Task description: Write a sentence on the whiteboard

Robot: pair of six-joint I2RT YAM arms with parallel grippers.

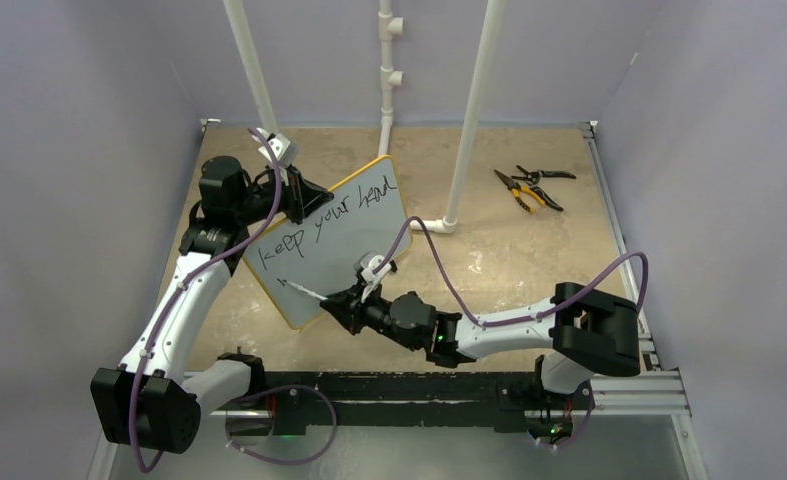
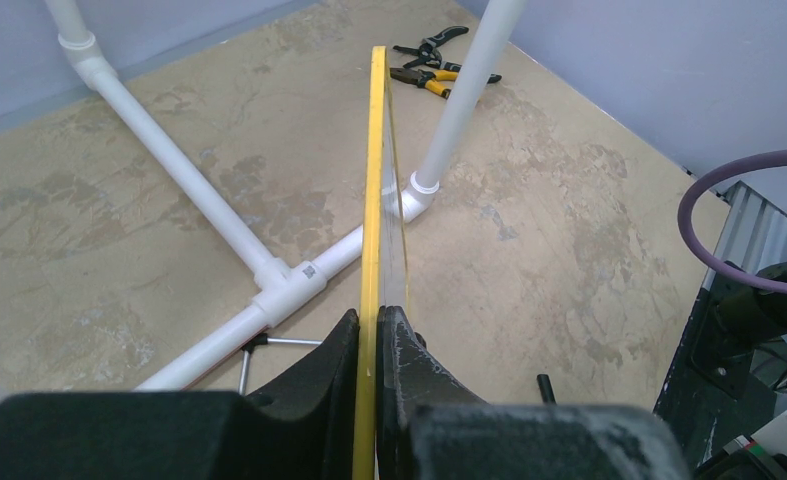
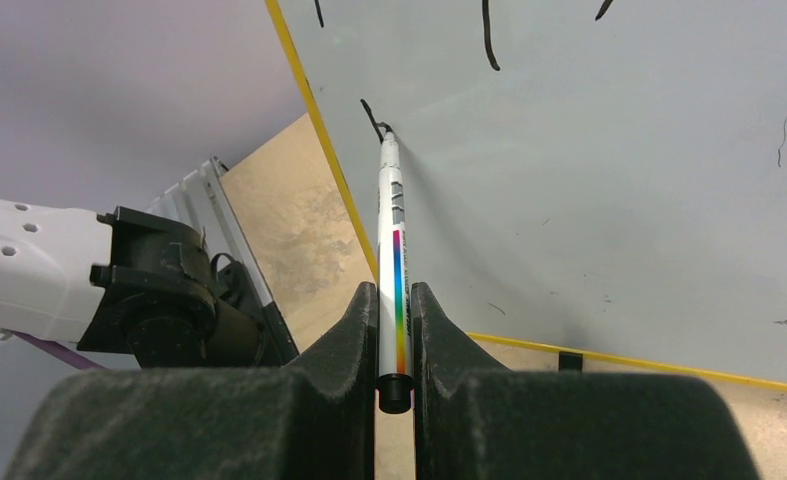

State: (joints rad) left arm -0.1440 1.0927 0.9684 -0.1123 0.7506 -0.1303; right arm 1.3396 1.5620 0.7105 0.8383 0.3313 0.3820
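The whiteboard [image 1: 354, 250], pale with a yellow frame, stands tilted at the table's left middle. My left gripper [image 1: 304, 198] is shut on its upper left edge, and the left wrist view shows the yellow frame [image 2: 375, 150] pinched between the jaws of that left gripper [image 2: 373, 318]. The sentence [image 1: 329, 222] reads "keep your head" in black along the top. My right gripper [image 3: 393, 290] is shut on a white marker [image 3: 390, 225] with a rainbow stripe. The marker's tip touches the whiteboard [image 3: 619, 180] at a short black stroke near the lower left edge.
Yellow-handled pliers [image 1: 531, 187] lie at the back right of the tan tabletop. White PVC pipes [image 1: 466, 120] rise behind the board, with a joint on the table [image 2: 289, 283]. A metal rail [image 1: 629, 385] runs along the near edge.
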